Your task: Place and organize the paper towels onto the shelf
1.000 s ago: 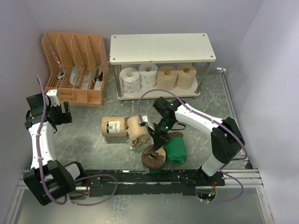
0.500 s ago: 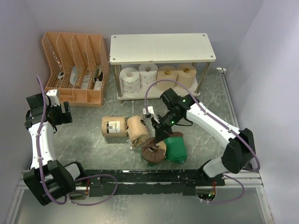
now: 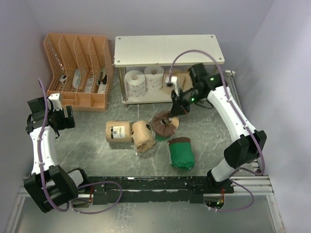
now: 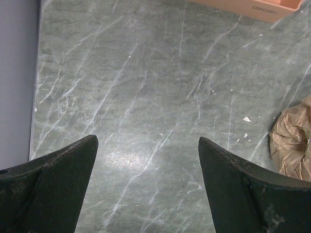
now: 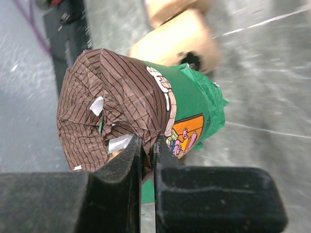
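My right gripper (image 3: pixel 171 115) is shut on the brown end wrapping of a green-wrapped roll (image 3: pixel 164 124) and holds it in the air in front of the shelf (image 3: pixel 167 48); the roll fills the right wrist view (image 5: pixel 131 107). A second green-wrapped roll (image 3: pixel 181 153) lies on the table. Two tan-paper-wrapped rolls (image 3: pixel 119 131) (image 3: pixel 143 136) lie to the left. On the shelf's lower board stand a white dotted roll (image 3: pixel 134 82), a white roll (image 3: pixel 154 76) and two bare tan rolls (image 3: pixel 172 80), partly hidden by my right arm. My left gripper (image 4: pixel 148 160) is open and empty over bare table.
An orange slotted file organizer (image 3: pixel 80 70) stands left of the shelf. Walls close in on the left, back and right. A black rail (image 3: pixel 155 183) runs along the near edge. A tan-wrapped roll's end (image 4: pixel 294 138) shows at the right edge of the left wrist view.
My right gripper has lifted the green-wrapped roll off the table and carried it up and back toward the shelf. The left arm has not moved.
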### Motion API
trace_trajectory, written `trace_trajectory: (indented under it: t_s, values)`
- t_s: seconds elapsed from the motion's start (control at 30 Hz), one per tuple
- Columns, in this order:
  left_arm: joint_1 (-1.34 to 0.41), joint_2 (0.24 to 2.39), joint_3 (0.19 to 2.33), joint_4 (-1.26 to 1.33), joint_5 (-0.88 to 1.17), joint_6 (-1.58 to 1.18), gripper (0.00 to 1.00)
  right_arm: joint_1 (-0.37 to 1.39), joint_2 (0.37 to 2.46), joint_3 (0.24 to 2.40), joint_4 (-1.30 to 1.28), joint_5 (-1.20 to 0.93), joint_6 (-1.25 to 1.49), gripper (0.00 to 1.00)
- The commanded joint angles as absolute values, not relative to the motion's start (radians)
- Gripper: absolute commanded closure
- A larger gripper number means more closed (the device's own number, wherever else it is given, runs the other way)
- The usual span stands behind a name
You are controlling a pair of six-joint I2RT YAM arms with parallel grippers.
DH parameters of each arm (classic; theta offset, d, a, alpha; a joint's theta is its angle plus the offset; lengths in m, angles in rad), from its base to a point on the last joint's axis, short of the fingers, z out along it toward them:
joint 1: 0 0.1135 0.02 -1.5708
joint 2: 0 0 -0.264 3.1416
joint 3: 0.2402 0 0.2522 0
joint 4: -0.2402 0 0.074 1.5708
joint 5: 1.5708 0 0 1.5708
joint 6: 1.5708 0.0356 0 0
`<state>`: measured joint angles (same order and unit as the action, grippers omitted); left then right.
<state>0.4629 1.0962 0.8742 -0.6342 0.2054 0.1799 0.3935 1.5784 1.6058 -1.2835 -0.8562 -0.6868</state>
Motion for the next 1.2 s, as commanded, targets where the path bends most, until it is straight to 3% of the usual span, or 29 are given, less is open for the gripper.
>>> trace_trajectory:
  t_s: [0.0,0.43,0.73,0.83,0.93,0.97,1.1,1.17]
  values:
    - [0.472,1.109,0.901,-0.642,0.221,0.187,0.04,0.282,1.606,1.823,-1.321,-0.882,-0.625,1.0]
    - [0.471,1.123,0.906,-0.646,0.218,0.186,0.04,0.003,1.742,2.285,-1.21,-1.004,-0.362,1.0]
    - [0.471,1.121,0.905,-0.645,0.215,0.186,0.04,-0.287,1.687,2.252,-0.844,-1.231,0.002,1.0]
    - [0.471,1.119,0.906,-0.647,0.214,0.185,0.04,-0.389,1.643,2.077,-0.363,-1.371,0.442,1.0]
    - [0.472,1.113,0.903,-0.644,0.217,0.186,0.04,-0.466,1.611,1.808,0.592,-1.423,1.207,1.0]
    - [0.471,1.112,0.902,-0.644,0.218,0.185,0.04,-0.476,1.644,1.815,0.758,-1.433,1.37,1.0]
    - [0.472,1.117,0.903,-0.646,0.221,0.186,0.04,-0.483,1.742,1.918,0.907,-1.424,1.576,1.0]
    - [0.472,1.119,0.905,-0.649,0.222,0.187,0.04,-0.484,1.757,1.979,0.73,-1.403,1.459,1.0]
